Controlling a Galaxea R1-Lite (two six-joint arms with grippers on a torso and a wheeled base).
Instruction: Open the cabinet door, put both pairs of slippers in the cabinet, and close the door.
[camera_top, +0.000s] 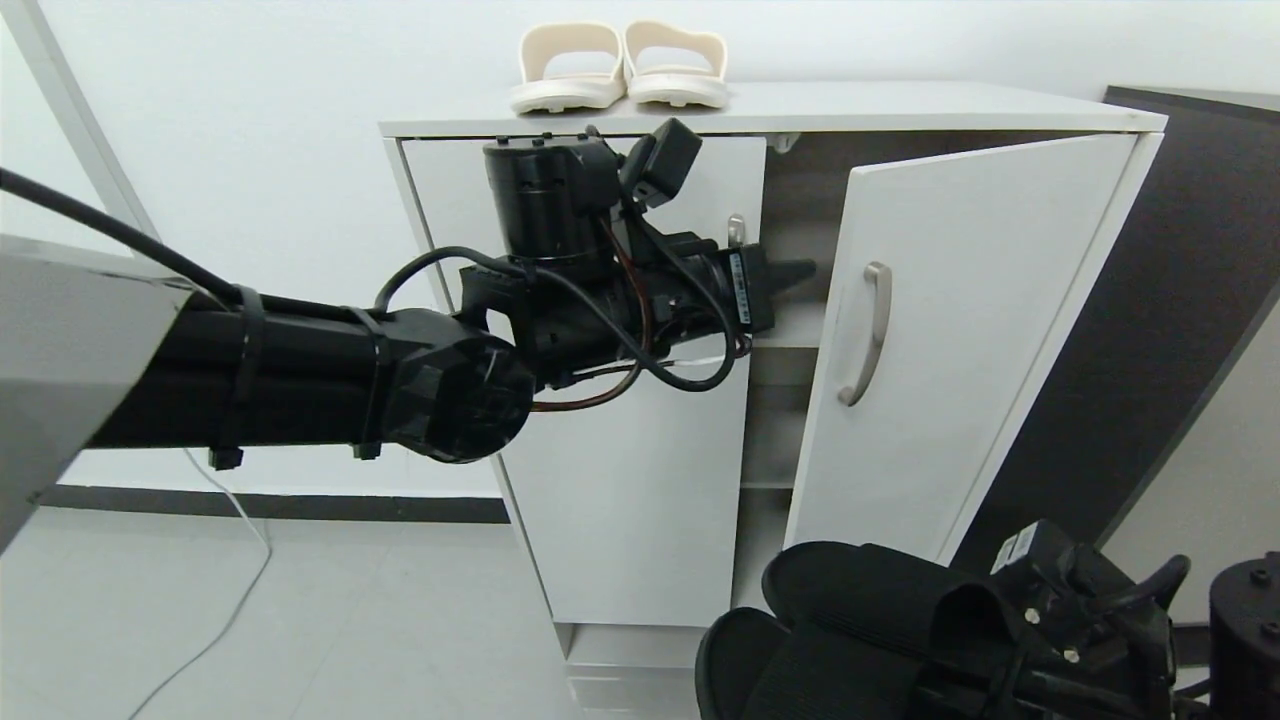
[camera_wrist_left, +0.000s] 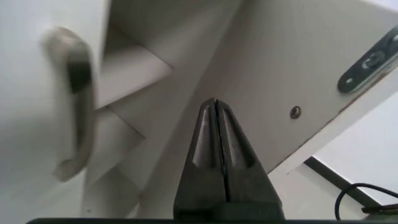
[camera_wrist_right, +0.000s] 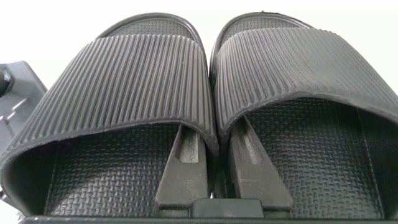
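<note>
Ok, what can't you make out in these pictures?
Cabinet inside: head view, mostly behind the open door and shut door.
Black slippers: head view, cut off by the bottom edge.
Shut door's handle: head view, mostly behind the left arm.
Handle: left wrist view, blurred.

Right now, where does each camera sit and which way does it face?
Head: up top, facing forward and down at the cabinet; left arm shows.
Left wrist: on that arm, facing along the shut left tool into the cabinet.
Right wrist: behind the right tool, facing the black slippers it grips.
Shared: head and right wrist both show the black slippers.
</note>
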